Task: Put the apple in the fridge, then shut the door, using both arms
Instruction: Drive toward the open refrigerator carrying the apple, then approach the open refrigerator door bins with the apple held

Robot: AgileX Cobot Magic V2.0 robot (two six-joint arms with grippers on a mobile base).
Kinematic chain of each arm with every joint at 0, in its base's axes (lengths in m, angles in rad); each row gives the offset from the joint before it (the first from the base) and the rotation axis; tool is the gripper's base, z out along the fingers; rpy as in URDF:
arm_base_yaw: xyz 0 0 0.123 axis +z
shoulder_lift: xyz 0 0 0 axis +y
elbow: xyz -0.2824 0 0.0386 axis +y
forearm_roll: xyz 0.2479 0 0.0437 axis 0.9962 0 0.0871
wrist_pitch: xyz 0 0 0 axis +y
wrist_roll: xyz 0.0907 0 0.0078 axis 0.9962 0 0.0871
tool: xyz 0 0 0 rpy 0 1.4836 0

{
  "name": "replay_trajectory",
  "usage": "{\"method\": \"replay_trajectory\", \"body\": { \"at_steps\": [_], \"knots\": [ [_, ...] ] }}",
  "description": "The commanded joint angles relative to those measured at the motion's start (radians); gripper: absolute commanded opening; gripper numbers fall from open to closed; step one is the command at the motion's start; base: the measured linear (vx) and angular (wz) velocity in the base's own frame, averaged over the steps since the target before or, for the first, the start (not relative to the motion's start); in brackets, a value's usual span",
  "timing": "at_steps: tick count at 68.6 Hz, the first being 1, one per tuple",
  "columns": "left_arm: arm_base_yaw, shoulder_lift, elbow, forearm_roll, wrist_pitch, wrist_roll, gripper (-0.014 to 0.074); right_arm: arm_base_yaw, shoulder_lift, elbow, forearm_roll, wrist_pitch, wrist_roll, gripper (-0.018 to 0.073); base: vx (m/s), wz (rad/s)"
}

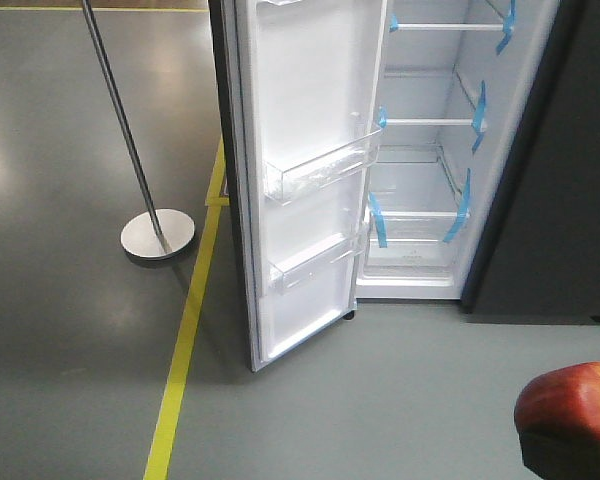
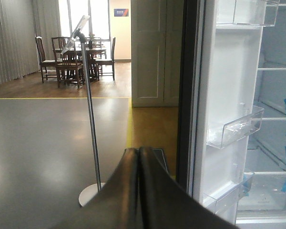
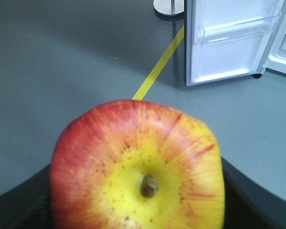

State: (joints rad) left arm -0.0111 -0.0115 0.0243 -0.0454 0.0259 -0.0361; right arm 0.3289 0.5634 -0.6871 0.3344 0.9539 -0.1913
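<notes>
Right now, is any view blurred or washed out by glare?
Front view: fridge interior glares white, floor shows a soft reflection. Left wrist view: windows blown out, left gripper dark, little detail. Right wrist view: apple sharp, door behind slightly soft.

- apple (image 3: 138,143): red skin, yellow around the brown stem (image 3: 149,186), with red streaks and small dark speckles.
- fridge (image 1: 425,95): white inside, dark grey outside, with blue tape (image 1: 377,220) strips.
- door (image 1: 310,90): white inner face, clear bins (image 1: 320,165).
- floor (image 1: 70,330): grey, crossed by a yellow line (image 1: 185,340).
- stand (image 1: 158,233): silver.
- left tool (image 2: 138,151): black.
</notes>
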Motion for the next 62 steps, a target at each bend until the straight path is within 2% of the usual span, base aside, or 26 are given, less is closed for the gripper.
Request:
{"method": "replay_trajectory", "body": {
  "at_steps": [1,62],
  "knots": [
    [0.000,-0.015,0.012,-0.010,-0.074,-0.009,-0.0006,0.000,0.002,-0.028,0.020,-0.069,-0.010,0.0174,0.16,-0.04],
    [0.000,-0.015,0.012,-0.010,-0.074,-0.009,-0.0006,0.000,0.002,-0.028,0.020,-0.070,-0.010,0.0174,0.14,0.01]
  ]
}}
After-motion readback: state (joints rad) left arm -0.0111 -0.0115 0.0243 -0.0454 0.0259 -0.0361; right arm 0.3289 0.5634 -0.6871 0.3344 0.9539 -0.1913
